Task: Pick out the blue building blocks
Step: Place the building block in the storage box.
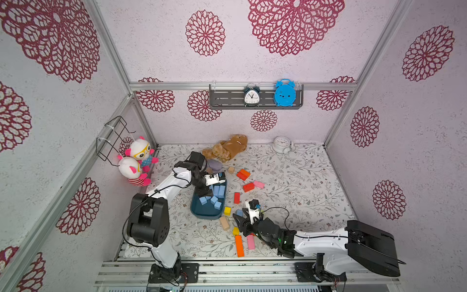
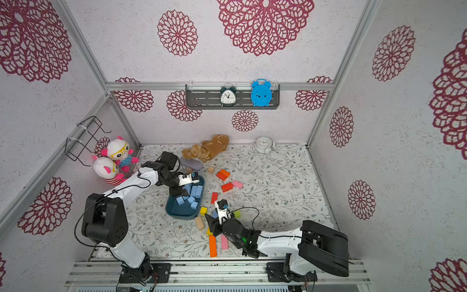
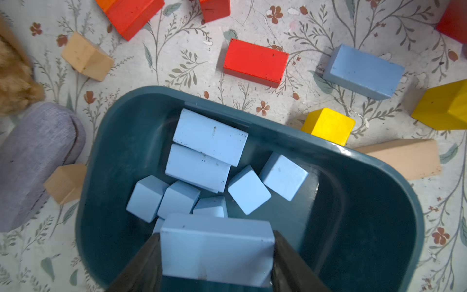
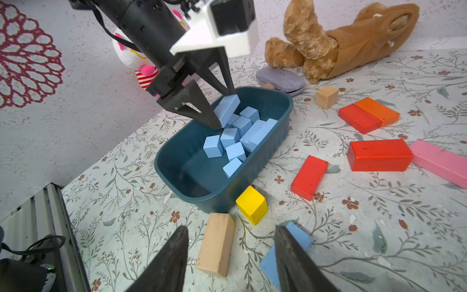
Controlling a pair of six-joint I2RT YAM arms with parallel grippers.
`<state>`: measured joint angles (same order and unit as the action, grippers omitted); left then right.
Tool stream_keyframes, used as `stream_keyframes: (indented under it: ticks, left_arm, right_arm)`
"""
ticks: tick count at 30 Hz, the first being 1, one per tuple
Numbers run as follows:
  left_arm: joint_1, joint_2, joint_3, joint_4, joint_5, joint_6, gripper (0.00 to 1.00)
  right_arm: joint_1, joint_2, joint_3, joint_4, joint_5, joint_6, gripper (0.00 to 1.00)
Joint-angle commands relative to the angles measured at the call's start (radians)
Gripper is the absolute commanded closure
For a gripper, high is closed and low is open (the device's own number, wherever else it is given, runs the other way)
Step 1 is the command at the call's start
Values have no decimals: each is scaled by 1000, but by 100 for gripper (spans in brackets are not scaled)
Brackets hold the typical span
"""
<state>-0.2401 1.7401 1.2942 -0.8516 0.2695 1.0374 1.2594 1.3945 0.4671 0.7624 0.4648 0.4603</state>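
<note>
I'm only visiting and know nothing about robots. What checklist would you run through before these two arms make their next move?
1. The left gripper is shut on a blue brick: ok.
2. That brick hangs over the teal tray: ok.
3. The tray has bare floor free for it: ok.
4. Only blue blocks lie in the tray: ok.
5. The right gripper is open: ok.
6. The loose blue brick is centred between its fingers: not ok; one finger covers part of it, and a tan brick shows in the gap.
</note>
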Motion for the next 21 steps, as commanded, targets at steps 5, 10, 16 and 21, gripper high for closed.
stream_keyframes:
  ticks: [5,10,16,21]
  left_arm:
    - [1,100,74,23,22,259,47]
    - [-11,136,78,28,23,274,47]
    - [-16,168,82,66,4,274,46]
    - [-19,158,67,117,17,278,45]
  right_arm:
    - [4,13,17,47,46,-23,40]
    - [4,27,19,57,46,-25,40]
    - [4,19,15,49,37,-22,40]
    - [4,6,4,48,40,-16,41]
